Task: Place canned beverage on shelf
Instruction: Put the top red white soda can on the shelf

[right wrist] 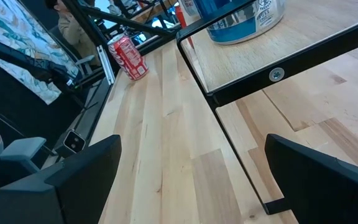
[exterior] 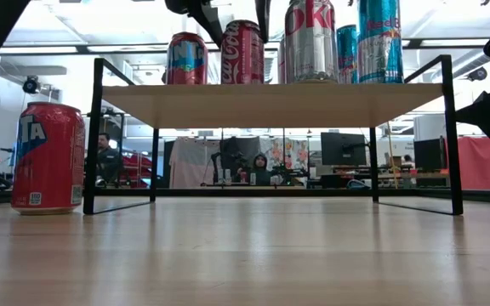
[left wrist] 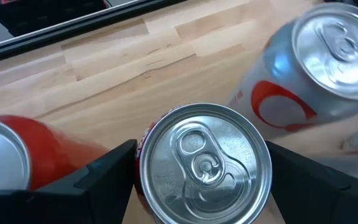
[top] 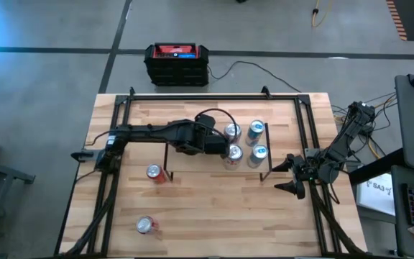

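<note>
The shelf (top: 200, 164) stands mid-table, and its board shows edge-on in the low view (exterior: 270, 104). Several cans stand upright on it, among them a silver can (left wrist: 309, 62) and a blue one (exterior: 381, 38). My left gripper (left wrist: 204, 180) reaches over the shelf from the table's left and is open around a red can (left wrist: 204, 162), which also shows in the low view (exterior: 242, 51). My right gripper (right wrist: 194, 186) is open and empty at the shelf's right end, low over the table (top: 293, 176). My left gripper has the red can between its two fingers (left wrist: 114, 168), one on each side of the can's upper wall just under the rim (left wrist: 143, 155). The fingers come from above, slanting from the table's left. The can is upright, with its base on the shelf board (exterior: 242, 82).
Two more red cans stand on the tabletop left of the shelf, one close to it (top: 154, 173) and one near the front edge (top: 146, 225). A black-and-red box (top: 177, 63) sits on the floor beyond the far edge. Black rails run along the table's sides.
</note>
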`<state>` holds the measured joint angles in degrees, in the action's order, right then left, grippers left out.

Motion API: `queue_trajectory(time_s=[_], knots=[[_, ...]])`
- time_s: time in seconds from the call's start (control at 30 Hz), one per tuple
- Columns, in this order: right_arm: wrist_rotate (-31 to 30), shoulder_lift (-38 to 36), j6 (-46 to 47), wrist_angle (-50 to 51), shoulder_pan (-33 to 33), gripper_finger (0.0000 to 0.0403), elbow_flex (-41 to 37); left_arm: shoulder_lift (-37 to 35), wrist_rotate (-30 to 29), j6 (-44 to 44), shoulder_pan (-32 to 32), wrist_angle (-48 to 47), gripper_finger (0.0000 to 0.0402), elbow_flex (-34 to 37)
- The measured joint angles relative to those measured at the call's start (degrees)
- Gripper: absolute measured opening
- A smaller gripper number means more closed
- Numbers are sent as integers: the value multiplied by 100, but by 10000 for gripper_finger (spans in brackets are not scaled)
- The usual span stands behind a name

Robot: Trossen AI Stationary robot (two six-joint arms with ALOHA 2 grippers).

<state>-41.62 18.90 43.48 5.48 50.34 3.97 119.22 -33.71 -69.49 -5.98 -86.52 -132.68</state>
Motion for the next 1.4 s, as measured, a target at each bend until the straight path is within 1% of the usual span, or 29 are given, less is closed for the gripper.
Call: queue_trajectory(time_s=[0.6,0.93,1.07,1.4], knots=[[-1,0,2,0,1,384,0,0,-28,231,228,60,303,0],[-1,0,2,0,-1,384,0,0,-33,324,272,265,303,0],[-1,0,1,0,-1,384,0,0,-34,455,277,295,303,0],[-1,0,2,0,0,384,0,0,-138,459,282,295,308,0]])
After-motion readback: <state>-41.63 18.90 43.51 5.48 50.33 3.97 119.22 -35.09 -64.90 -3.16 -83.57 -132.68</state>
